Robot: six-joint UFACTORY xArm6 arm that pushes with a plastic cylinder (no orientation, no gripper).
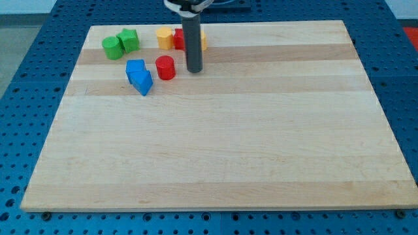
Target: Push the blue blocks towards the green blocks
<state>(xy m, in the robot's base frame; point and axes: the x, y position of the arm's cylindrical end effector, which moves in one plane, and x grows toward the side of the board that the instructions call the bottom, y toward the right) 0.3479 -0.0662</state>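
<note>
Blue blocks [138, 76] flanked by red cylinder [165, 67], my tip [194, 70].

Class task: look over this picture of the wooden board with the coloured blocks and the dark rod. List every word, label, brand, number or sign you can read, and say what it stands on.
None: no readable text shows.
Wooden board: plain wood.
Blue blocks, green blocks, red cylinder, yellow block: plain faces.
My tip, right of the red cylinder: unmarked.
</note>
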